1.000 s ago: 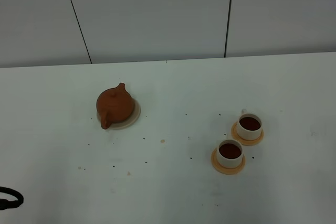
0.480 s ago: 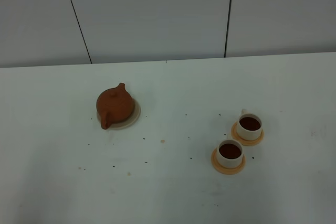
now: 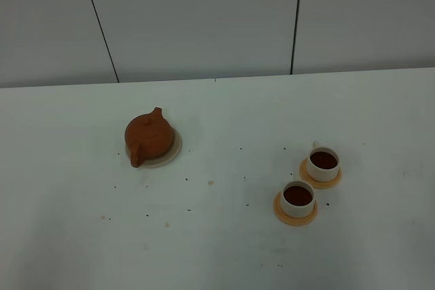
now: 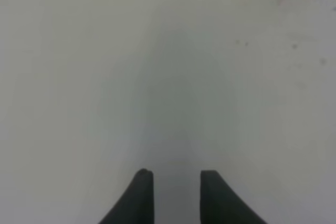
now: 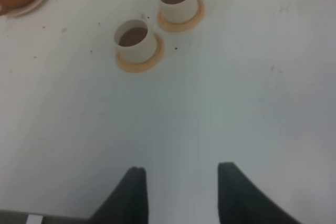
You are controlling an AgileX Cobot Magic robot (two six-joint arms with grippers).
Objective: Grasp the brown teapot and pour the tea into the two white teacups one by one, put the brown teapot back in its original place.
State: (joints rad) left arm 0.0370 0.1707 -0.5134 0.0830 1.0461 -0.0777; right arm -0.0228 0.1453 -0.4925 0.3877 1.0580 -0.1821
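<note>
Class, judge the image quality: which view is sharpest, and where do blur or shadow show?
Exterior high: evenly lit and sharpest, brown teapot crisp. Left wrist: soft, a faint shadow beyond the left pincer. Right wrist: slightly blurred, two white teacups still readable.

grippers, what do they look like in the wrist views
Only the fingertips show. The left gripper has two dark grey, matte fingers that widen toward the base and end in blunt tips. The right gripper has the same dark tapered fingers. No cables or markings are visible.
</note>
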